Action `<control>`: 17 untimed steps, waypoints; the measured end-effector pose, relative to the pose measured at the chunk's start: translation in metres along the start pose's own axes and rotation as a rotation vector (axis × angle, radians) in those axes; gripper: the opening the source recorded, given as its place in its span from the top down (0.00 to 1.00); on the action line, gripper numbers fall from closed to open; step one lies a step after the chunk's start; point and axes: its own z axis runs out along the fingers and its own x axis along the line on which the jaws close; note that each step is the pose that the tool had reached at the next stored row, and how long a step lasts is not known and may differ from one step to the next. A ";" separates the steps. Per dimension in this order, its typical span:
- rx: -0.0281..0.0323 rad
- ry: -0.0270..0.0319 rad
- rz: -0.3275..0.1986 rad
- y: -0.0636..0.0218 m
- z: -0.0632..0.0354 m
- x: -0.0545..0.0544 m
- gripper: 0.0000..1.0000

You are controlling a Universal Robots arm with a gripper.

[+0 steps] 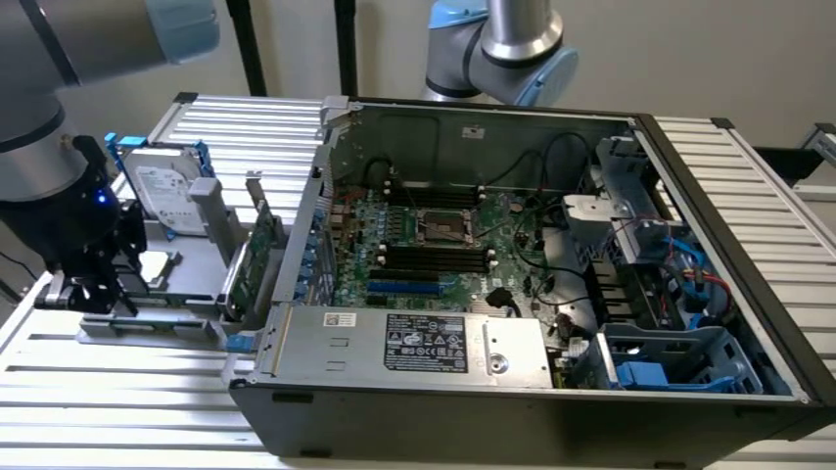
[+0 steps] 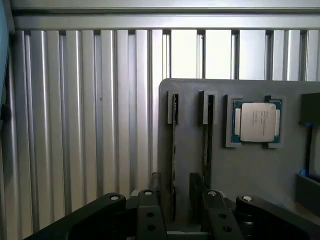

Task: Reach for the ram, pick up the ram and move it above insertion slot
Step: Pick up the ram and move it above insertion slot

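Note:
Two rams stand on edge in slots of a grey holder [image 2: 240,170]; each is a thin green stick seen edge-on. One ram [image 2: 174,150] runs down between my fingertips, and the other ram [image 2: 207,135] passes just beside one finger [image 2: 216,212]. My gripper [image 2: 182,215] is open, its fingers straddling the first stick with a gap on each side. In the exterior view my gripper [image 1: 94,292] hangs low over the grey holder [image 1: 176,284] at the exterior view's left, outside the computer case. The black memory slots [image 1: 425,259] lie on the motherboard inside the case.
A CPU [image 2: 257,122] lies in a pocket of the holder beside the rams. A hard drive [image 1: 167,188] and a green expansion card [image 1: 261,250] stand in the holder near my arm. The open computer case [image 1: 523,392] has tall walls. A second arm [image 1: 510,49] sits behind it.

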 end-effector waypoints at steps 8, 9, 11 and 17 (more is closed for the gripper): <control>-0.0001 0.0002 -0.010 -0.0007 0.0147 0.004 0.64; -0.0001 0.0002 -0.011 -0.0011 0.0165 0.004 0.64; -0.0001 0.0002 -0.014 -0.0023 0.0201 0.003 0.64; -0.0002 0.0004 -0.018 -0.0041 0.0309 0.002 0.64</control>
